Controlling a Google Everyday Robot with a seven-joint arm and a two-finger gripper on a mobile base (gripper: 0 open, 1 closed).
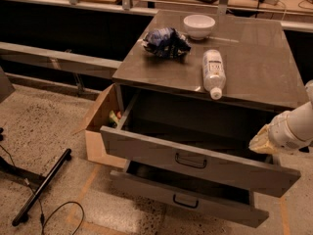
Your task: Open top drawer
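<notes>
The top drawer (195,161) of the grey cabinet stands pulled well out, its deep dark interior showing. A small dark pull handle (190,160) sits centred on its flat front panel. My gripper (261,142) is at the right, just above the drawer's right end near the front panel, on a white arm coming in from the right edge. The lower drawer (186,199) with its own dark handle is also pulled partly out beneath it.
On the cabinet top (254,58) lie a white bowl (199,25), a crumpled blue bag (164,41) and a lying plastic bottle (213,72). A cardboard box (100,126) stands left of the cabinet. A black bar (41,187) and cable lie on the floor.
</notes>
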